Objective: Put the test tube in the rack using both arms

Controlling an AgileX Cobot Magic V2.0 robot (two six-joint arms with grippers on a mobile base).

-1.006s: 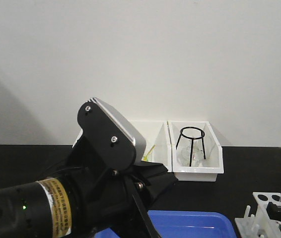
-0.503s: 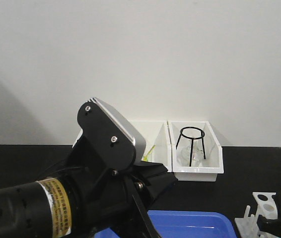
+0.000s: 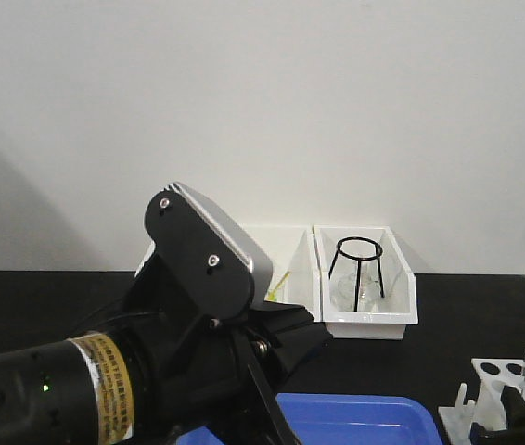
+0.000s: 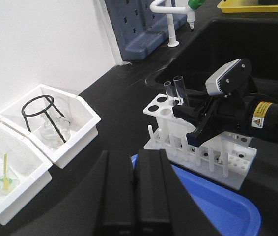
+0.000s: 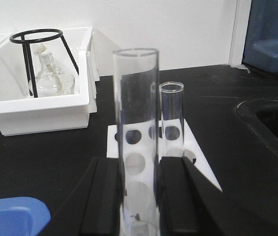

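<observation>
In the right wrist view the test tube (image 5: 136,118) stands upright between my right gripper's (image 5: 138,164) black fingers, which press on both its sides. Its lower end is down in a hole of the white rack (image 5: 122,147). A second clear tube (image 5: 171,115) stands in the rack just behind. The left wrist view shows the held test tube (image 4: 180,89) and the right gripper (image 4: 182,110) above the rack (image 4: 198,150). My left gripper (image 4: 135,156) is shut on nothing, low over the blue tray. The front view shows the rack (image 3: 492,378) at the bottom right.
White bins (image 3: 402,320) stand at the back wall, one holding a black wire tripod (image 3: 359,264) over a glass flask. A blue tray (image 3: 355,417) lies to the left of the rack. A black sink (image 4: 247,49) and a white faucet (image 4: 171,19) lie beyond the rack.
The right gripper has moved the test tube left and down towards the rack. The left arm has not moved.
</observation>
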